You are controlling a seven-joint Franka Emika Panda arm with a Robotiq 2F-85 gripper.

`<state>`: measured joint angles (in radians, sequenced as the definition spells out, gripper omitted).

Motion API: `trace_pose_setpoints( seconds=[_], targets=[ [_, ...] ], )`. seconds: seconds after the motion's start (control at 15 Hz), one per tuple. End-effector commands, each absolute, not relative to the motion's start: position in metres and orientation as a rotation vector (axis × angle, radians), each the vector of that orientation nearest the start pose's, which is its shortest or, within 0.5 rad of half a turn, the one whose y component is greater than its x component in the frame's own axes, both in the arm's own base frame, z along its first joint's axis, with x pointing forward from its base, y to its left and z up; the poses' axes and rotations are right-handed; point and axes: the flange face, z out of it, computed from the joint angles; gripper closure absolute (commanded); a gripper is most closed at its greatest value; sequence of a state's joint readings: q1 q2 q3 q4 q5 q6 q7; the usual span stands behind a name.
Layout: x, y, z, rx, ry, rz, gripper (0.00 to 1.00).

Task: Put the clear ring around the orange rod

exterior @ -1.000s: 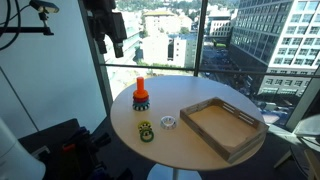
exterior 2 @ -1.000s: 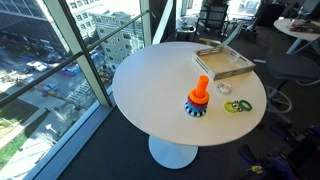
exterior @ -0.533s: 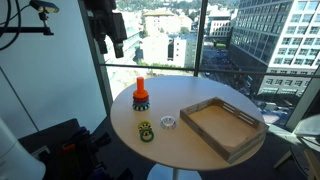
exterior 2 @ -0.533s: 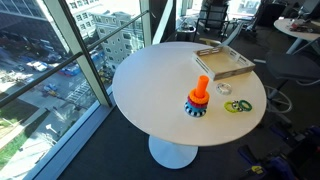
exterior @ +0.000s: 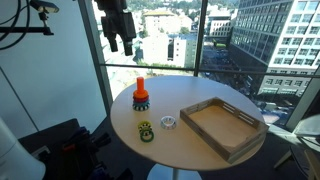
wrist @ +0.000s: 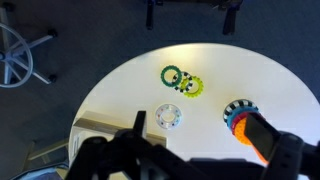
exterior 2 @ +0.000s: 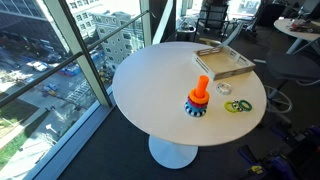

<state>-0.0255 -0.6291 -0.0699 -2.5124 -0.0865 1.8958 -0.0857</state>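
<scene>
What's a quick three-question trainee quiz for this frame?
1. True or false: the clear ring is already around the orange rod.
2. Where is the end effector? A) touching the clear ring B) high above the table, holding nothing C) gripping the orange rod
3. Which lies nearer the wooden tray: the clear ring or the orange rod?

Key: 1 false; 2 B; 3 the clear ring.
</scene>
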Motion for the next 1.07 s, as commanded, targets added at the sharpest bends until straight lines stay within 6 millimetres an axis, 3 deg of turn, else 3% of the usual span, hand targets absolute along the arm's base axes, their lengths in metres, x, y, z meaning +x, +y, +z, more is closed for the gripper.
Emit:
trace_pose_setpoints(
  seconds=[0.0,0.47,1.0],
  targets=[
    [0.391,-0.04,0.487,-3.163,0.022,0.009,0.0],
    [0.435,-0.038,0.448,-3.159,0.014,0.099,0.0],
    [0.463,-0.032,0.387,-3.166,0.009,0.127,0.0]
  ],
)
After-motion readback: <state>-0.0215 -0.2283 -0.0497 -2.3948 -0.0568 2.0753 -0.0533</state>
